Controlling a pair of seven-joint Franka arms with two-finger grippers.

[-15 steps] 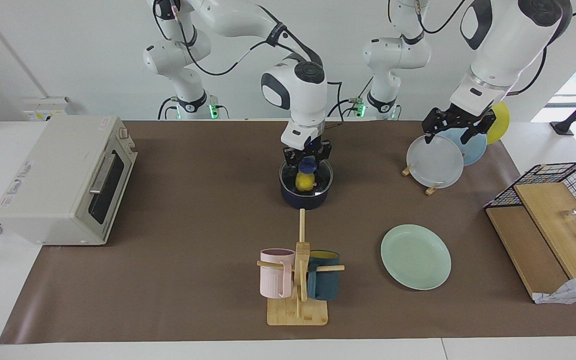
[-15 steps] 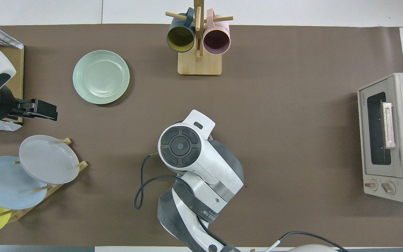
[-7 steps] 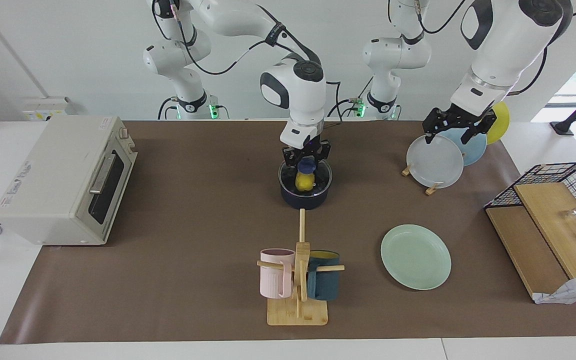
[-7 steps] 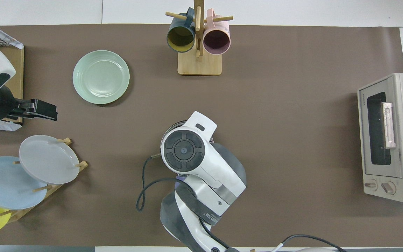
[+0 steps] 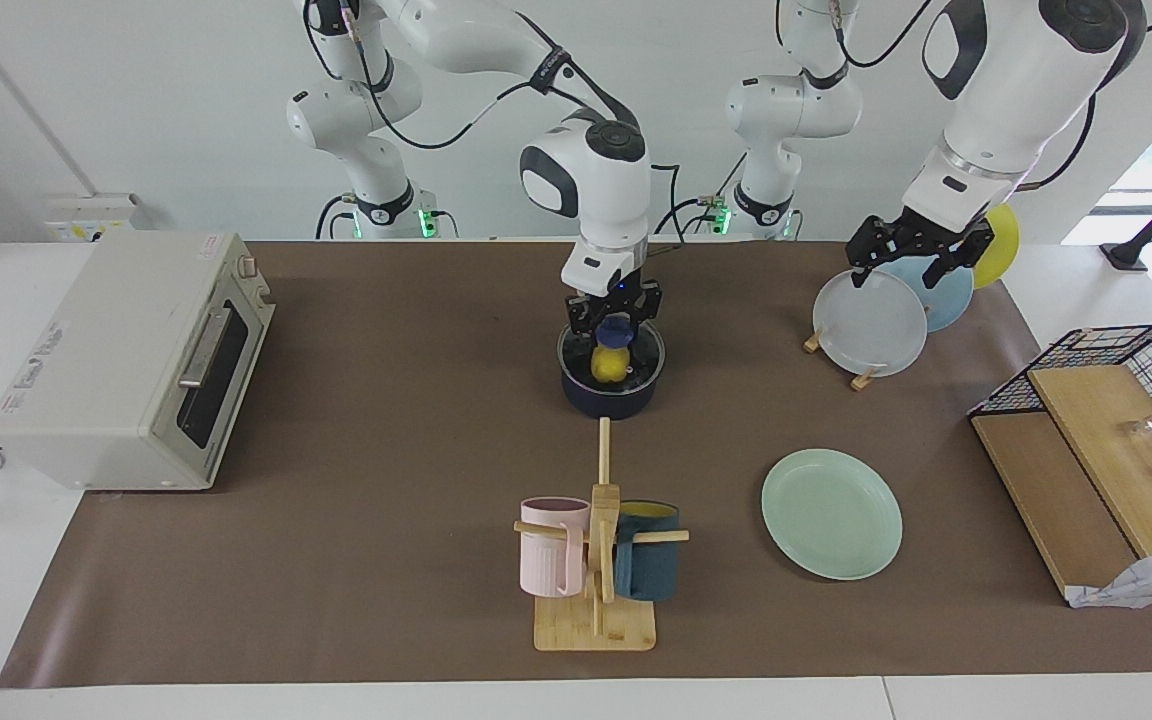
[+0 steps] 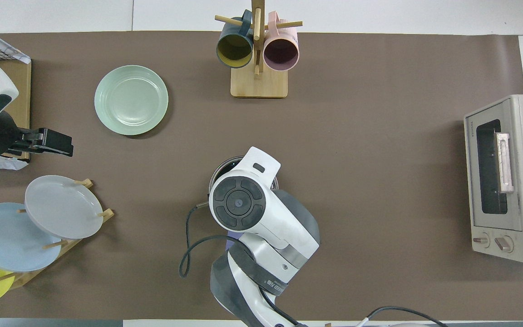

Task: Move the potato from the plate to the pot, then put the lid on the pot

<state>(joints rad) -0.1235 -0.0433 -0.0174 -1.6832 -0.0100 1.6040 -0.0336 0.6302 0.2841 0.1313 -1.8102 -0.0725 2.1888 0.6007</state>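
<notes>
Two arms show: your right arm bends straight down over the small dark navy pot (image 5: 611, 385), its right gripper (image 5: 614, 326) clamped on the blue knob of the clear glass lid (image 5: 612, 352), with the bright yellow potato (image 5: 608, 366) beneath inside the pot. Your left gripper (image 5: 914, 262) waits spread wide above the upright plate rack (image 5: 861, 380); the pale mint-green plate (image 5: 832, 513) lies well apart.

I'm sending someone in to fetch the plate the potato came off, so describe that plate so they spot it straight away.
Start at the wooden mug stand at the table edge farthest from the robots. Beside it, toward the left arm's end, the plate lies flat on the brown mat. It is pale mint green and bare, unlike the rack plates standing upright.
</notes>
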